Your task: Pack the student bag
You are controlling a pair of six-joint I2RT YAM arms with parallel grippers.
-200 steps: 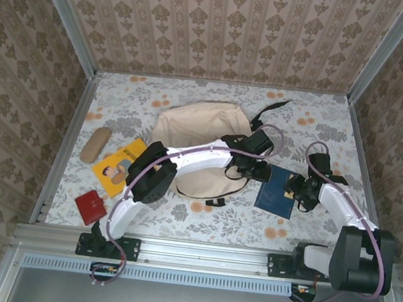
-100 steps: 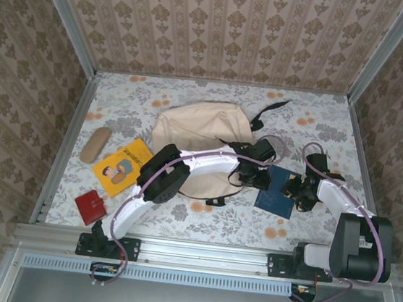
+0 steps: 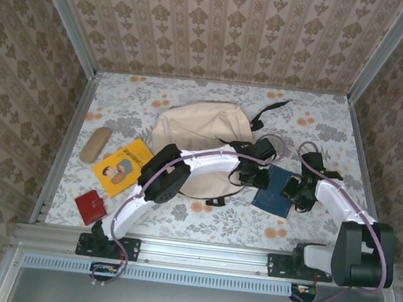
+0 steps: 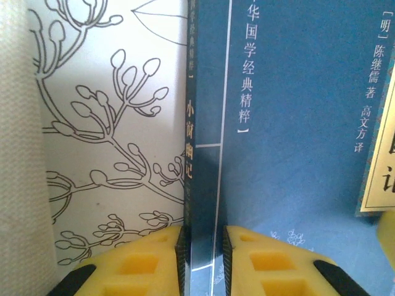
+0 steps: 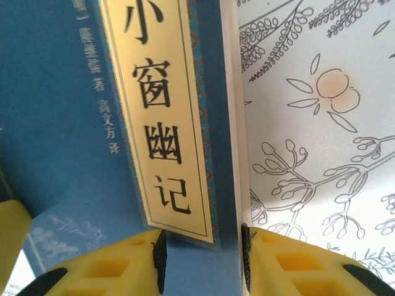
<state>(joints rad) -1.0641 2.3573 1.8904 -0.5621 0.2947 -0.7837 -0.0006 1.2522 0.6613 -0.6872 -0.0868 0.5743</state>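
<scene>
The bag (image 3: 196, 132) is lying flat at mid-table, just left of the blue book (image 3: 275, 191), with the left arm reaching across its near edge. I cannot tell whether its mouth is open.

The left gripper (image 4: 202, 240) is pinching the book's spine, jaws narrow and a pad pressing on each side. The right gripper (image 5: 202, 243) is still closing around the opposite, page-side edge, jaws a little wider.

With 2 grippers taking hold of 1 book by opposite edges, any mismatch between the arms is likely to be the main hazard. Pulling apart could be straining the cover, and pushing together could be bowing the book. Both grippers are sitting about midway along the side edges, so the book could be twisting out as it rises. On the page side the sheets could be fanning and slipping. If the bag is lying shut, the book could be shoving the fabric along the table (image 3: 321, 121) instead of entering.
</scene>
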